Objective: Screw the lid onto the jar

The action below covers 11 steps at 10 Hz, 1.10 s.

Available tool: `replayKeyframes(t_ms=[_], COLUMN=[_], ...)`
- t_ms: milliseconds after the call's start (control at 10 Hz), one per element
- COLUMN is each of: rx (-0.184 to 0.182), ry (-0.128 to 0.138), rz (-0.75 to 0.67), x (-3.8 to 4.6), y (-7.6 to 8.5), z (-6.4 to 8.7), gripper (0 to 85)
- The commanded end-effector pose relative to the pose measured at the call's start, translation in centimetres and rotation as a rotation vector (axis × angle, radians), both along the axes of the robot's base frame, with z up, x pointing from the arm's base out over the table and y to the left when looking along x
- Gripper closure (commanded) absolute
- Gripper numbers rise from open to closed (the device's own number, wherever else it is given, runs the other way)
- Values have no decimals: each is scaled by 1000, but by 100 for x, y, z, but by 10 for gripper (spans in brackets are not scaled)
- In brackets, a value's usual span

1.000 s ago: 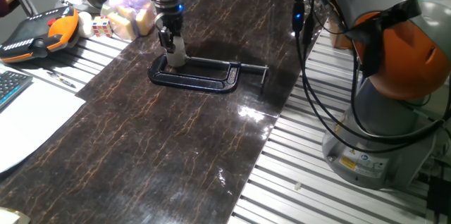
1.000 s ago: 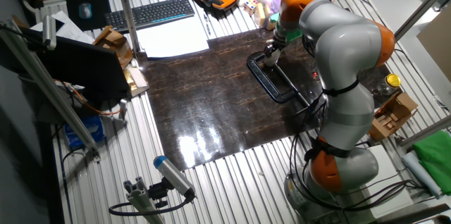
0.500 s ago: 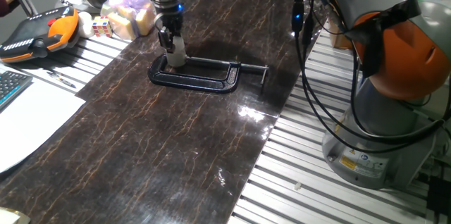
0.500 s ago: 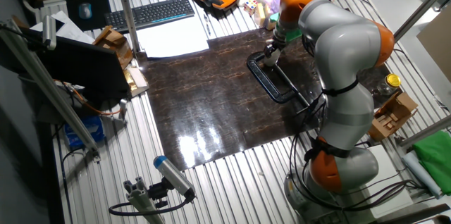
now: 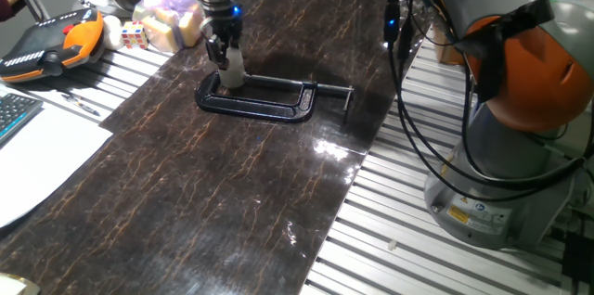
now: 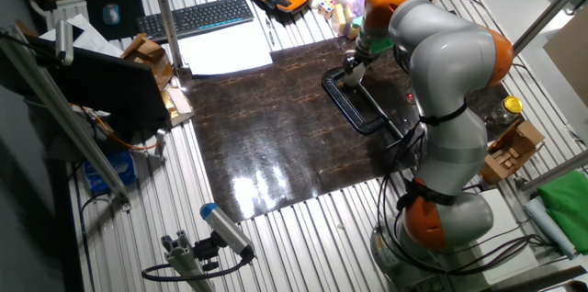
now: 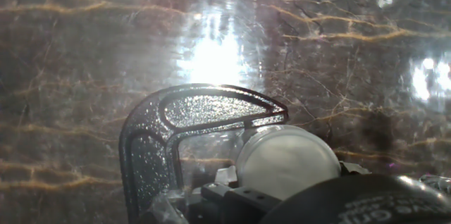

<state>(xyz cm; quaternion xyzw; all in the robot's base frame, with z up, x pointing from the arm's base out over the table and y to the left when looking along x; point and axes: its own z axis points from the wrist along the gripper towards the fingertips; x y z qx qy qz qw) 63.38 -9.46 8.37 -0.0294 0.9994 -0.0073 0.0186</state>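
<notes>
Lid on jar, jar pinned in clamp for screwing.
One fixed view: gripper (image 5: 225,54) at jar (image 5: 232,73) top, inside C-clamp (image 5: 264,101), likely against spin. Other: same spot. Hand: lid (image 7: 287,161) fills foreground; finger closure cannot be told.

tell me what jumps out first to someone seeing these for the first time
The black C-clamp lying on the dark marbled table draws the eye, with the gripper coming straight down onto the small whitish jar at the clamp's closed end. Next is the big grey and orange robot arm bending over that spot.
</notes>
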Motion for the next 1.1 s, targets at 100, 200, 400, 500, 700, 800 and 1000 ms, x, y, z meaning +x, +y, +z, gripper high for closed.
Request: replayKeyframes(t_ms=[100,200,400,500,700,800,1000], rx=[5,11,7,5,9,10,16], ry=[1,2,1,0,-1,-2,-3], rz=[-87,-127,-190,-236,-326,-365,-449], x=[1,1,1,1,2,2,2], y=[2,1,-1,-1,-2,-2,-3], z=[-6,-6,-3,0,1,0,-4], gripper=[393,393,393,393,393,393,393])
